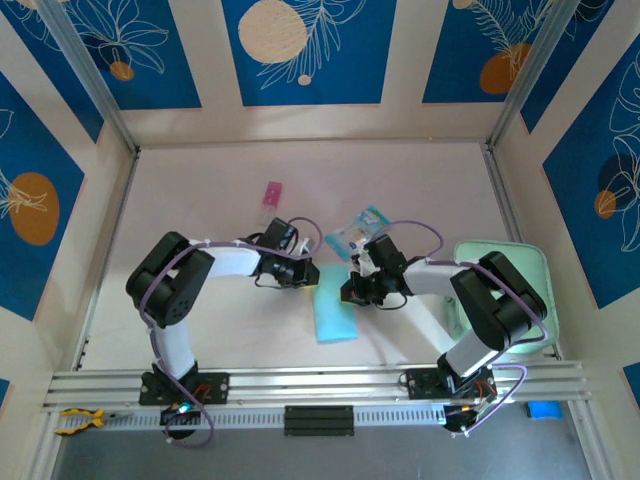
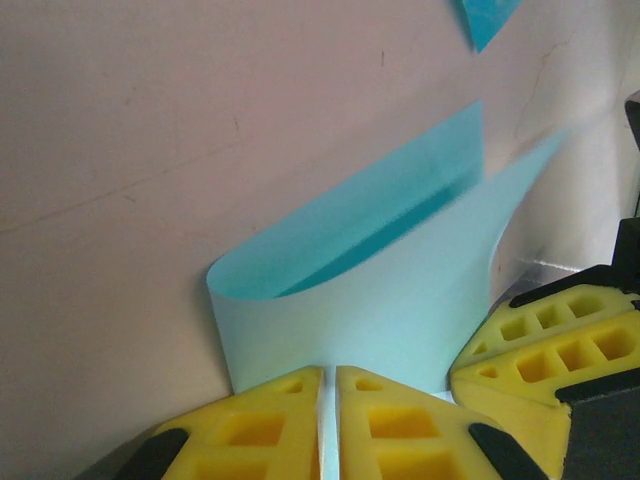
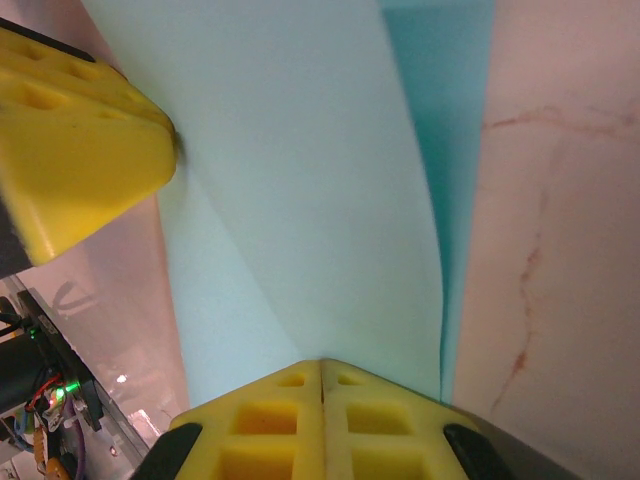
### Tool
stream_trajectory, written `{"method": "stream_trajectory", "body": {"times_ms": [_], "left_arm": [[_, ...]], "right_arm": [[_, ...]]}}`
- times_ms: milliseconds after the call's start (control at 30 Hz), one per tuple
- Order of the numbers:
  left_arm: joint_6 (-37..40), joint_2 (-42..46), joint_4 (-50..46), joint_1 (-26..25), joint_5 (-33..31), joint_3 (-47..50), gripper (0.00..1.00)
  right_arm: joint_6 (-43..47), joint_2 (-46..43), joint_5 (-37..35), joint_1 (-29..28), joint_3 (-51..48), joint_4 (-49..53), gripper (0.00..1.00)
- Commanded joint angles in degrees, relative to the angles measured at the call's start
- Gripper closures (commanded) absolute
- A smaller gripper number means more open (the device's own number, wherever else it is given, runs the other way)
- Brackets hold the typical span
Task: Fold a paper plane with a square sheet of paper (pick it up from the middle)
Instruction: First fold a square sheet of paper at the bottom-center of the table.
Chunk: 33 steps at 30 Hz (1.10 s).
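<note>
The square sheet of paper point(image 1: 335, 318), plain light blue, lies doubled over between the two arms as a narrow strip. In the left wrist view the sheet point(image 2: 380, 290) curls into a loose loop, its darker inner face showing. My left gripper point(image 2: 328, 372) is slightly open at the sheet's near edge, and the paper curls up just beyond its yellow fingers. My right gripper point(image 3: 322, 365) is shut on the sheet point(image 3: 320, 200) from the opposite side. The two grippers, left point(image 1: 308, 275) and right point(image 1: 352, 292), stand close together at the strip's far end. The paper plane is out of view.
A teal-and-clear packet point(image 1: 360, 232) lies just behind the grippers and a small pink item point(image 1: 272, 195) further back left. A pale mint bin point(image 1: 505, 270) sits under the right arm. Walls enclose the table point(image 1: 200, 200) on three sides.
</note>
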State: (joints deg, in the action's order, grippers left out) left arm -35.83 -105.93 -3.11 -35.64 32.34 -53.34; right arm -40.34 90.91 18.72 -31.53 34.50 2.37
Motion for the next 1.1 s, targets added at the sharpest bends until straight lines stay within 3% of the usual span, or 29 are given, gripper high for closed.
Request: {"method": "stream_trajectory", "body": {"times_ms": [0, 433, 1067], "left_arm": [[0.9, 1.2, -4.7, 0.3, -0.4, -2.3, 0.85], [2.1, -4.3, -4.0, 1.2, -2.6, -4.7, 0.87], [-6.1, -5.1, -4.7, 5.1, -7.8, -6.1, 0.90]], "right_arm": [[0.3, 1.6, -3.1, -0.7, -2.1, 6.8, 1.00], [0.2, 1.6, -3.1, -0.8, -2.2, 7.1, 1.00], [0.4, 1.4, -2.1, -1.4, -2.7, 7.3, 1.00]]}}
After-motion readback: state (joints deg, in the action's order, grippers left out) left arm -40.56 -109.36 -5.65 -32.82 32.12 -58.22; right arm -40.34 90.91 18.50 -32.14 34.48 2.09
